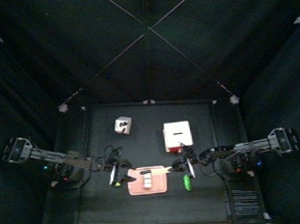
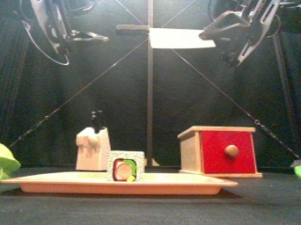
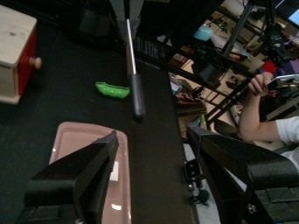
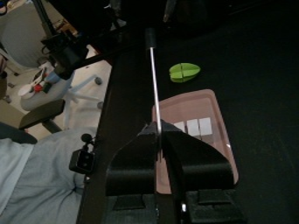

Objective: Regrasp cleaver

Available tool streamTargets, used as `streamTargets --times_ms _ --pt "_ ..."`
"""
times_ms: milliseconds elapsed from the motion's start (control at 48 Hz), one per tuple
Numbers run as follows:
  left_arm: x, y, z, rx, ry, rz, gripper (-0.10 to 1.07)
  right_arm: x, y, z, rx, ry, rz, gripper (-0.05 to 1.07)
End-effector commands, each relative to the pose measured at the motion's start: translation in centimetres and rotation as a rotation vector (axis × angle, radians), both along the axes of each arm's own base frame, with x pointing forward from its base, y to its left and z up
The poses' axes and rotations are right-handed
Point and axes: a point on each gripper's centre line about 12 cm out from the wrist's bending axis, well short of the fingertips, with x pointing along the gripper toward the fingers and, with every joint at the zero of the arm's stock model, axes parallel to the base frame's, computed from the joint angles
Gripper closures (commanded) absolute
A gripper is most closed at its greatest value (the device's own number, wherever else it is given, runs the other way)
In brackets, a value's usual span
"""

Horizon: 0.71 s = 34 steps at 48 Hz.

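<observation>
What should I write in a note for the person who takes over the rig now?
Right gripper: shut on the blade of the cleaver, holding it high over the table.
Left gripper: open; the handle lies ahead of its jaws, not between them.
Done: cleaver is in the air, in the right gripper.
Left: close the left gripper on the handle, then open the right one.

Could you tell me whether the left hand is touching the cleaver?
Apart. In the left wrist view, the left hand stands open, and the cleaver handle ends beyond its fingertips.
</observation>
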Motion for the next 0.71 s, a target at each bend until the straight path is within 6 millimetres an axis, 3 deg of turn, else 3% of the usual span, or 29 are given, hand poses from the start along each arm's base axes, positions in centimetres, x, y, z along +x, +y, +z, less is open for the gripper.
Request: streamTargets --times_ms 0,333,688 --pt "1.4 -0.4 1.2 0.048 -0.036 -0.022 0.02 0.3 0.0 1.4 0.006 -0.04 0.001 0.84" --pt "4.5 0.0 0.7 0.16 -0.013 -0.036 0.02 0.4 -0.1 1.3 0.004 -0.037 0.0 0.84" --pt "5.4 0.7 0.1 0.21 0.022 -0.024 0.03 0.6 -0.4 1.0 0.007 -0.026 -0.012 0.84"
